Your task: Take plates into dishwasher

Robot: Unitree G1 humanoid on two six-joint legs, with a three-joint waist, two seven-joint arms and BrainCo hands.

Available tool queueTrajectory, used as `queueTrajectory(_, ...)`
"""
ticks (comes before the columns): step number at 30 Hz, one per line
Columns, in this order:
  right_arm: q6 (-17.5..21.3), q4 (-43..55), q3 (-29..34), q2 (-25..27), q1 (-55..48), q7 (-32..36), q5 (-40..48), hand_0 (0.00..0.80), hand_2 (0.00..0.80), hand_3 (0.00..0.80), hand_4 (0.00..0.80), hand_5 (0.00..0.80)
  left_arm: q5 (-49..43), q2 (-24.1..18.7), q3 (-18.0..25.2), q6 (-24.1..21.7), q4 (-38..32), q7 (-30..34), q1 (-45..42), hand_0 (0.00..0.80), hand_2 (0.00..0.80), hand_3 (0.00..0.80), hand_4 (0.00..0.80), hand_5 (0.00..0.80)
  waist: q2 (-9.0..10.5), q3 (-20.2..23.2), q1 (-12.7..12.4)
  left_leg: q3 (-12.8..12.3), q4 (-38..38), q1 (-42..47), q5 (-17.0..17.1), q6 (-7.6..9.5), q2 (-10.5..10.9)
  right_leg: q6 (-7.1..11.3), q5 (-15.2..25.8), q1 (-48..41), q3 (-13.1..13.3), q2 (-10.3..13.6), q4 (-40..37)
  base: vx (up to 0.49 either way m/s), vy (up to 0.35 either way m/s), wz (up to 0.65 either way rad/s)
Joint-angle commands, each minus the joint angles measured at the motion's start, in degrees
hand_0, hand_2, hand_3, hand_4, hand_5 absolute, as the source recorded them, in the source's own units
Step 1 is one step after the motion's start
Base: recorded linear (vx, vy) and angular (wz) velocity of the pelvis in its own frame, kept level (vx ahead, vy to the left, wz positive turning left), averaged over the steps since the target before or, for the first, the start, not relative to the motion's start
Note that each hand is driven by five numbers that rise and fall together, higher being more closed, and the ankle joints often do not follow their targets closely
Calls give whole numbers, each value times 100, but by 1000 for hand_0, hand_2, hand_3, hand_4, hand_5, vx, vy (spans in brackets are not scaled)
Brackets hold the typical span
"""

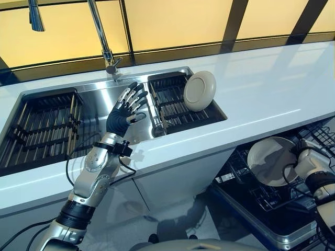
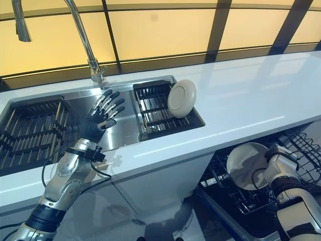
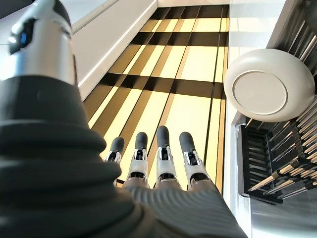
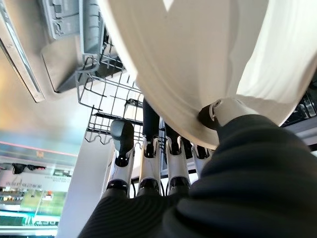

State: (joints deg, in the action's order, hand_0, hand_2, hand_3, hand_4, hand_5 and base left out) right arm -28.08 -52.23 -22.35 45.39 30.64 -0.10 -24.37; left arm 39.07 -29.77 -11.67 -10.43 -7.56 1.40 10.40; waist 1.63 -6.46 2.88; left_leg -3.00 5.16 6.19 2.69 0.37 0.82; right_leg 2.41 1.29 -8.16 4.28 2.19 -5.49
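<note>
The right robot hand (image 1: pixel 309 163) grips one round white plate (image 1: pixel 271 161) over the black wire dishwasher rack (image 1: pixel 261 201), down below the long white table (image 1: pixel 261 99). It is not set in yet. Another round cream plate (image 1: pixel 199 91) waits in the sink's dark rack (image 1: pixel 175 104). The left robot hand (image 1: pixel 127 109) hangs beside that rack, fingers spread, holding nothing.

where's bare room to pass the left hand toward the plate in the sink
Free: the bare steel sink floor between the two dark racks, where the open left hand hovers. Crowded: the rack holding the leaning plate, its tines upright.
</note>
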Motion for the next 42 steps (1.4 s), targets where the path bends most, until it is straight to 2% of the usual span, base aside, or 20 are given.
queueTrajectory(1,87,-491,-488,-146,676,48,-210,800,800,800,800,800,-8,89,41,-203,-195,-4,522,0,0,0,0,0,-71,108,-278,153,-16,125,-543,407,228,-83,258,287,-235,-331,49,0,0,0)
queueTrajectory(13,186,-538,-766,-468,522,294,-457,800,800,800,800,800,-28,170,45,-218,-241,68,432,0,0,0,0,0,-72,124,-327,159,-16,145,-522,399,218,-98,243,246,-252,-341,49,0,0,0)
queueTrajectory(16,158,-453,-892,-461,449,262,-1198,800,800,800,800,800,-34,178,39,-247,-241,57,408,0,0,0,0,0,-66,139,-315,130,-16,157,-528,399,208,-89,242,241,-237,-345,49,0,0,0)
queueTrajectory(17,79,-404,-998,-429,440,370,-1825,800,800,800,800,800,-45,182,30,-269,-234,44,398,0,0,0,0,0,-65,142,-306,118,-16,157,-528,401,207,-87,246,244,-230,-345,49,0,0,0)
queueTrajectory(21,-171,70,-1302,-312,265,594,-2330,800,800,800,800,800,-14,123,4,-326,-271,35,320,0,0,0,0,0,-62,140,-283,93,-16,146,-517,397,206,-66,253,257,-216,-348,49,0,0,0)
queueTrajectory(23,-142,277,-1332,-268,175,639,-2418,800,800,800,800,800,-12,128,27,-351,-276,44,278,0,0,0,0,0,-63,148,-266,91,-16,141,-517,403,209,-59,255,266,-200,-348,49,0,0,0)
queueTrajectory(34,487,1478,-1148,14,-819,538,-3794,800,800,800,800,800,-52,105,145,-553,-319,66,-14,0,0,0,0,0,-52,146,-97,12,-16,192,-565,419,191,-4,231,240,-143,-351,49,0,0,0)
queueTrajectory(42,1038,1569,-801,218,-1470,321,-3144,800,800,800,800,800,-74,75,223,-628,-351,71,-154,0,0,0,0,0,5,133,-26,-32,-16,213,-587,420,174,24,226,228,-131,-355,49,0,0,0)
